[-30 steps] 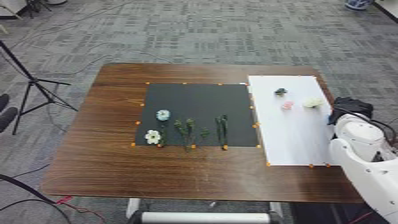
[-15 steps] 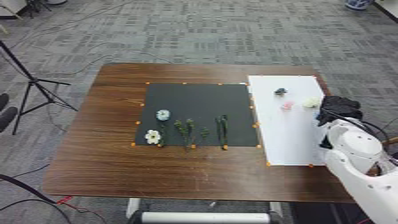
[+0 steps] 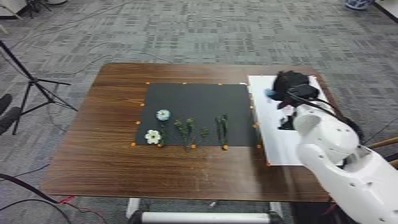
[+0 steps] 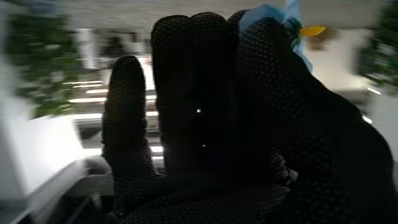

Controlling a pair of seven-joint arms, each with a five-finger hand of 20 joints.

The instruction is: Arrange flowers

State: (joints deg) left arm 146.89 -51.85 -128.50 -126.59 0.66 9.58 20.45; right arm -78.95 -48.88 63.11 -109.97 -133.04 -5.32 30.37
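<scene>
Two flower heads lay on the black mat [image 3: 178, 95] on the bench [image 3: 98, 170]: one pale blue [image 3: 163, 115], one white [image 3: 153, 136]. Right of them lay several green sprigs [image 3: 189, 128] and some thin dark stems [image 3: 221, 131]. On the white sheet [image 3: 275, 150], one pink bloom [image 3: 283, 106] was hidden by the right hand [image 3: 294, 86]. That hand, above the sheet's far part, pinched one blue flower [image 3: 269, 93] between thumb and fingertips; its petals, beside a yellow-orange part, were cut off at the wrist view's edge.

Hand [image 3: 291, 82] pinches something blue [image 4: 258, 14] (yellow bit [image 4: 312, 31] alongside); fingers about level.
</scene>
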